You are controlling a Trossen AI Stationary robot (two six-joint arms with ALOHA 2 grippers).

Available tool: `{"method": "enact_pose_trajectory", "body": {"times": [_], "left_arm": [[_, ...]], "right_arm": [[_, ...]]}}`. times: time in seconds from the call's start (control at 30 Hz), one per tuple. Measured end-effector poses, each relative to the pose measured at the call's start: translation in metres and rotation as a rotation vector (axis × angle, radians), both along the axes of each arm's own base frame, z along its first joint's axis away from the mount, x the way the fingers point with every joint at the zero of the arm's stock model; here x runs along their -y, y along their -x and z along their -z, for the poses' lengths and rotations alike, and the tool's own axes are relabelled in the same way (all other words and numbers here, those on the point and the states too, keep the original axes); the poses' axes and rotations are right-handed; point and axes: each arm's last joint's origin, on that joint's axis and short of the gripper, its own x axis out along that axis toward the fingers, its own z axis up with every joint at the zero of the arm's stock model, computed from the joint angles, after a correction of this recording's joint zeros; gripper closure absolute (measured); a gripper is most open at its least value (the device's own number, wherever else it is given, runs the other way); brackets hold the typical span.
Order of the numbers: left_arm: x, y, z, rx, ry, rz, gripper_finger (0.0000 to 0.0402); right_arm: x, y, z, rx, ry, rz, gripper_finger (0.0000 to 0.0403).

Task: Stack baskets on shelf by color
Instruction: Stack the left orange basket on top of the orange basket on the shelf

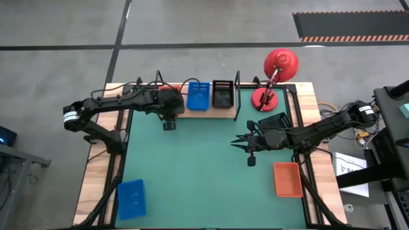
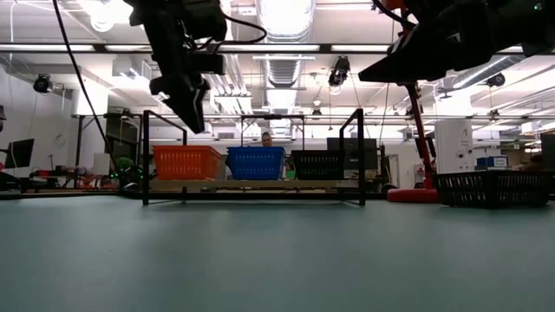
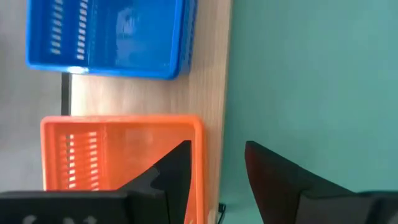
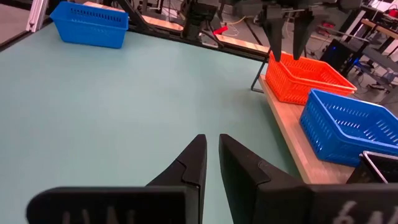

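We see one orange basket (image 2: 187,162), one blue (image 2: 256,162) and one black (image 2: 317,164) on the shelf (image 2: 251,185). Three baskets wait on the counter (image 1: 192,160). Left gripper (image 3: 214,165) jaws open, empty; right gripper (image 4: 211,155) jaws nearly closed, empty.

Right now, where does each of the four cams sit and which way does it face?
High: overhead, straight down on the green table mat; both arms show.
Low: table height, level toward the light wooden shelf; arms enter from above.
Left wrist: looks past the open left gripper at the orange mesh basket.
Right wrist: looks past the right gripper across the mat toward the left gripper.
Shared: all show the blue mesh basket on the shelf.
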Motion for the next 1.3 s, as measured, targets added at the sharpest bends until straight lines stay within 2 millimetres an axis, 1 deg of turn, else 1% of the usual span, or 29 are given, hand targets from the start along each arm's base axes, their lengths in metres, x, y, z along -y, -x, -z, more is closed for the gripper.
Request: {"method": "enact_pose_trajectory", "body": {"times": [0.13, 0.27, 0.47, 0.6, 0.67, 0.8, 0.87, 0.93, 1.1, 1.2, 1.3], "left_arm": [[-0.001, 0.003, 0.008, -0.037, -0.02, -0.017, 0.0276], [-0.001, 0.004, 0.01, -0.053, -0.04, -0.02, 0.0289], [0.001, 0.006, 0.008, -0.072, -0.055, 0.027, 0.0302], [0.002, 0.006, 0.002, -0.053, -0.054, 0.045, 0.0306], [0.004, 0.007, -0.001, -0.042, -0.022, 0.063, 0.0307], [0.011, 0.012, 0.0, -0.042, 0.097, 0.102, 0.0307], [0.012, 0.014, 0.005, -0.042, 0.138, 0.095, 0.0307], [0.012, 0.015, 0.012, -0.06, 0.141, 0.085, 0.0307], [0.007, 0.016, 0.027, -0.141, -0.001, 0.012, 0.0307], [0.003, 0.015, 0.027, -0.174, -0.118, -0.041, 0.0307], [0.001, 0.015, 0.027, -0.193, -0.163, -0.064, 0.0307]], "right_arm": [[0.0, 0.0, 0.001, -0.012, 0.002, 0.0, 0.0368], [0.0, 0.0, 0.001, -0.012, 0.002, 0.0, 0.0368], [0.0, 0.0, 0.001, -0.012, 0.002, 0.001, 0.0368], [0.0, 0.0, 0.001, -0.012, 0.006, 0.0, 0.0368], [0.0, 0.0, 0.001, -0.012, 0.007, 0.0, 0.0368], [0.0, 0.0, 0.001, -0.012, 0.008, 0.0, 0.0368], [0.0, 0.0, 0.001, -0.013, 0.009, -0.001, 0.0368], [0.0, 0.0, 0.001, -0.013, 0.011, -0.001, 0.0368], [0.0, 0.0, 0.001, -0.013, 0.017, -0.003, 0.0368], [0.0, 0.0, 0.001, -0.014, 0.017, -0.003, 0.0368], [0.0, 0.0, 0.001, -0.013, 0.017, -0.003, 0.0368]]}}
